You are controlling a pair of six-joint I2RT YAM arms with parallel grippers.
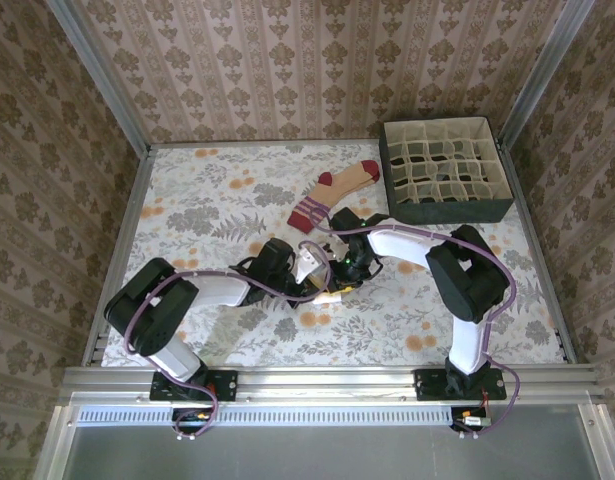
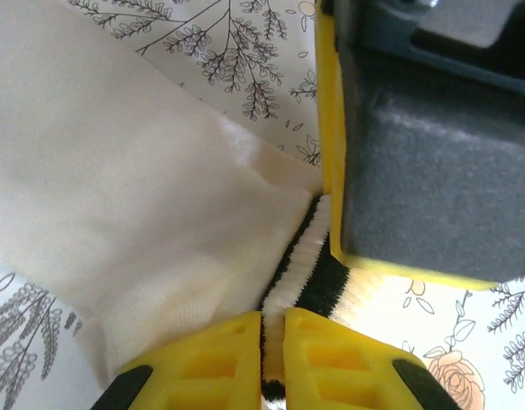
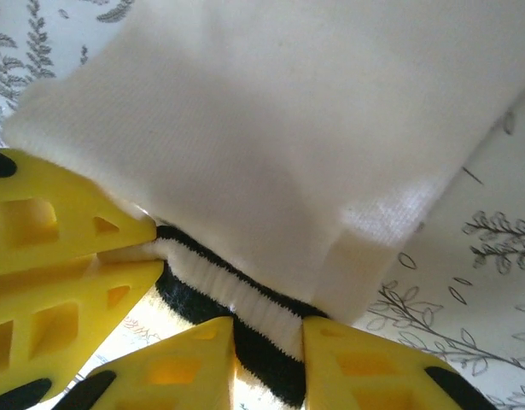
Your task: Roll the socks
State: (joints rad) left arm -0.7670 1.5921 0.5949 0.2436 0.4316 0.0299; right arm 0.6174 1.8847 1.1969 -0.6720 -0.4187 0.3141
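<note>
A cream-white fabric sock (image 1: 309, 262) with two black stripes on its ribbed cuff lies near the middle of the flower-printed table cover (image 1: 207, 200), between the two arms. Its body looks folded over itself in flat layers. I cannot tell whether any of it is rolled yet.

The left gripper (image 2: 273, 318) has its yellow fingers almost together, pinching the edge of the striped cuff. Just beside it, the right gripper (image 3: 269, 325) holds the same cuff band. The knit fills the gap between its fingers, which reads as a grip. The two sets of fingers nearly touch.

Farther back lies a tan fabric sock with a maroon toe, heel and striped cuff (image 1: 332, 195), flat and apart from both grippers. Beyond it stands a dark box with cream dividers (image 1: 457, 212).

The step in hand seems to be working the cream sock's cuff. The next move likely calls for both grippers to turn the cuff together without tugging against each other.
</note>
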